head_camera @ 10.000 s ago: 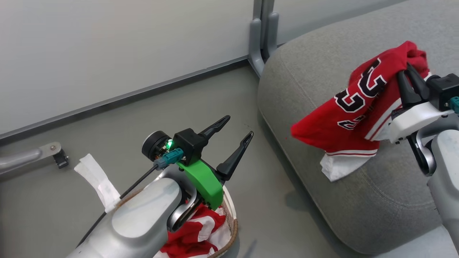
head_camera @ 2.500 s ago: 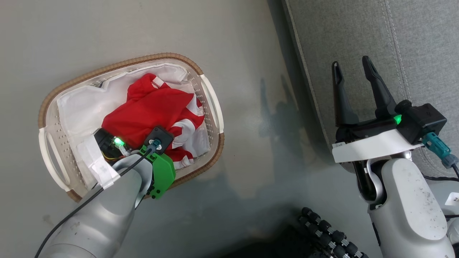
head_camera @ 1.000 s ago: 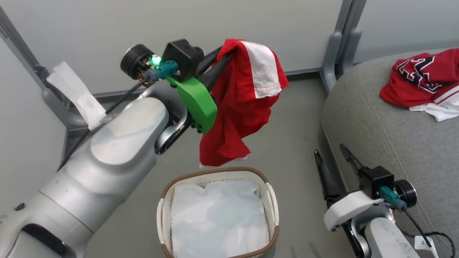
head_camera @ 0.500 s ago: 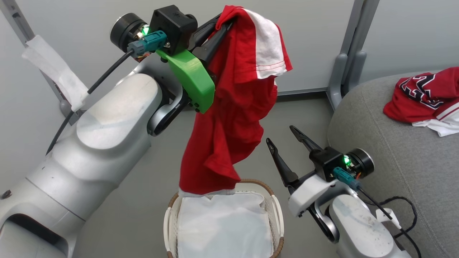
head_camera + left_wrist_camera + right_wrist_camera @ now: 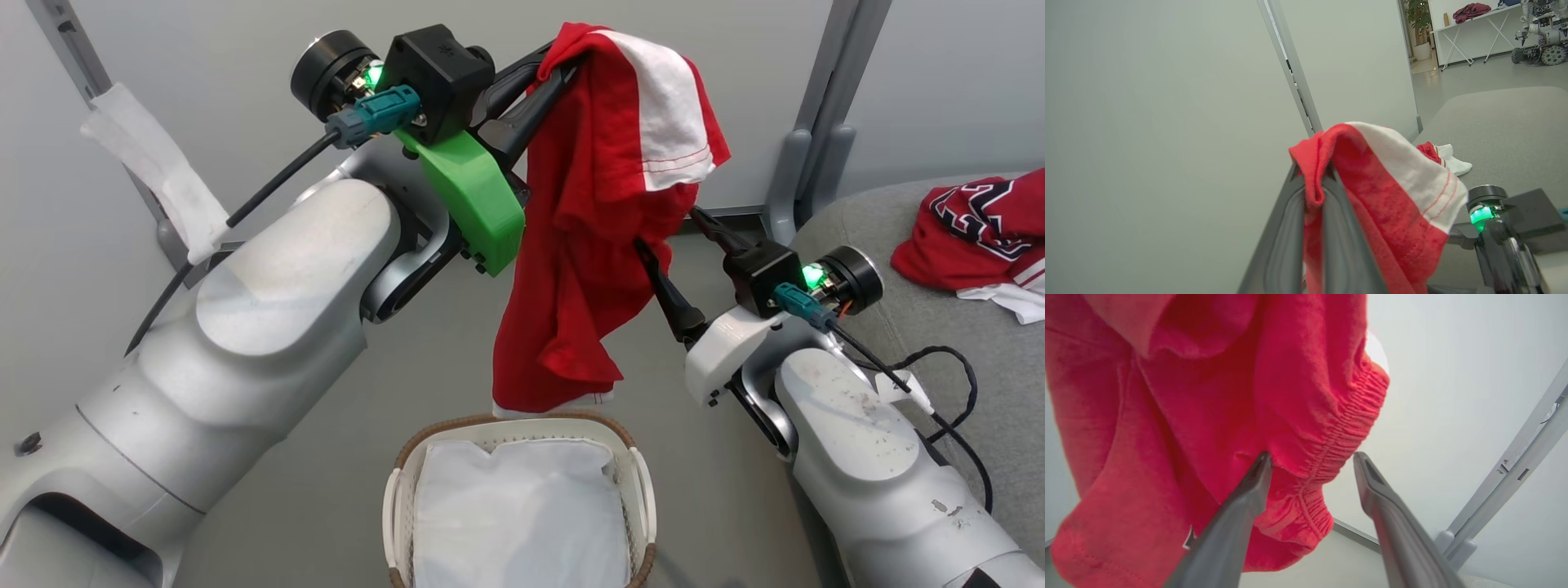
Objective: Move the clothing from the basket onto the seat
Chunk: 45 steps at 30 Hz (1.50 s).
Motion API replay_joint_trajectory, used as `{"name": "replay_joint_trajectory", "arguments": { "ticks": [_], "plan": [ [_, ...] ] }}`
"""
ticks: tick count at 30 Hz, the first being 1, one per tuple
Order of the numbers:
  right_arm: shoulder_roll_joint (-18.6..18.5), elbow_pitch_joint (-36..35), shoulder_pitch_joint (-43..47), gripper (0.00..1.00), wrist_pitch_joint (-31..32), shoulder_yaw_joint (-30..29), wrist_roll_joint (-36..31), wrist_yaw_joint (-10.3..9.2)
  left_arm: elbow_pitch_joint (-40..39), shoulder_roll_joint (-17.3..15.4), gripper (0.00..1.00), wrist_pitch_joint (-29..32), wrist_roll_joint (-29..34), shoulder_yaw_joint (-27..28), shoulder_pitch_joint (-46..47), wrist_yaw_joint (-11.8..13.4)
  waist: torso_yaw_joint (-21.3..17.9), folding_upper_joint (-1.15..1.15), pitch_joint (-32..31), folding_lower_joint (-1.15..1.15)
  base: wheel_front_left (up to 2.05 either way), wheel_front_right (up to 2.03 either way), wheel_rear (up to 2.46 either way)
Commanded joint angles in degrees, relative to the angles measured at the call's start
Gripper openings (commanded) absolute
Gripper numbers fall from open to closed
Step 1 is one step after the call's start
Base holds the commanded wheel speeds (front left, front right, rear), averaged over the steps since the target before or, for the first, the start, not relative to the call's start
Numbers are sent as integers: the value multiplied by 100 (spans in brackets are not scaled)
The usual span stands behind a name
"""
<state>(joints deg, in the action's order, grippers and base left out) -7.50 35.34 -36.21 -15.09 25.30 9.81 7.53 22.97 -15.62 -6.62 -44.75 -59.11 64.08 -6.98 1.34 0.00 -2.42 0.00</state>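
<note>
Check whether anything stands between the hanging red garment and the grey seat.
Only the right gripper: open, it straddles the red garment's elastic edge on the seat side. The garment hangs from the shut left gripper above the basket.

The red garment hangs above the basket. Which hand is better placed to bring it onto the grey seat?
Likely the right hand: it is open around the gathered edge of the red garment, and the seat is on its side. The left hand grips the top, farther from the seat.
</note>
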Motion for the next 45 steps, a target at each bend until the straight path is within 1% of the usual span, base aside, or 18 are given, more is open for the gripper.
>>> {"name": "replay_joint_trajectory", "arguments": {
  "ticks": [1,4,5,6,9,13,14,15,16,17,18,22,30,33,34,39,45],
  "plan": [
    [-24,74,-88,100,-11,148,95,-8,-9,-7,0,-35,-15,1,-63,36,15,0,7,0,0,0,0],
    [-142,216,-281,100,-11,402,294,-8,-29,-18,0,-36,-27,-24,-101,35,47,0,22,0,0,0,0],
    [-157,227,-381,100,-11,810,523,-8,-37,-16,0,-38,-41,-36,-113,34,75,0,31,0,0,0,0],
    [-179,219,-428,100,-10,985,647,-8,-39,-14,0,-41,-42,-41,-116,34,86,0,35,0,0,0,0],
    [-413,103,-690,100,-11,1674,1060,-8,-40,8,0,-44,-59,-57,-123,33,136,0,48,0,0,0,0],
    [-587,-106,-886,100,-11,2430,1599,-8,-9,-19,0,-49,-77,-68,-159,42,184,0,56,0,0,0,0],
    [-633,-139,-935,91,-11,2539,1695,-8,3,-30,0,-56,-89,-62,-169,51,189,0,57,0,0,0,0],
    [-680,-173,-978,46,-10,2678,1801,-8,15,-43,0,-61,-96,-53,-179,48,193,0,56,0,0,0,0],
    [-705,-207,-997,39,-11,2789,1871,-8,26,-56,0,-65,-101,-45,-188,57,195,0,56,0,0,0,0],
    [-734,-238,-1021,22,-11,2883,1949,-8,39,-77,0,-80,-120,-34,-204,60,193,0,57,0,0,0,0],
    [-757,-265,-1047,0,-11,2937,1991,-8,54,-92,0,-86,-140,-22,-227,67,188,0,58,0,0,0,0],
    [-859,-418,-1056,0,-11,3002,2049,-8,155,-168,0,-106,-210,10,-318,103,146,0,64,0,0,0,0],
    [-1015,-781,-853,0,-11,2481,1862,-8,447,-350,0,-217,-321,74,-576,174,-51,0,77,0,0,0,0],
    [-1049,-881,-831,0,-11,2244,1815,-8,541,-390,92,-314,-333,63,-689,187,-135,0,88,0,0,0,0],
    [-1062,-902,-821,0,-11,2162,1797,-8,568,-394,100,-324,-369,49,-744,168,-167,0,90,0,0,0,0],
    [-1152,-957,-813,0,-11,1704,1661,-8,624,-413,100,-470,-401,-10,-1022,140,-314,0,105,0,0,0,0],
    [-1344,-968,-779,0,-11,1273,1457,-8,645,-297,100,-647,-356,-120,-1433,203,-539,0,149,0,0,0,0]
  ]
}}
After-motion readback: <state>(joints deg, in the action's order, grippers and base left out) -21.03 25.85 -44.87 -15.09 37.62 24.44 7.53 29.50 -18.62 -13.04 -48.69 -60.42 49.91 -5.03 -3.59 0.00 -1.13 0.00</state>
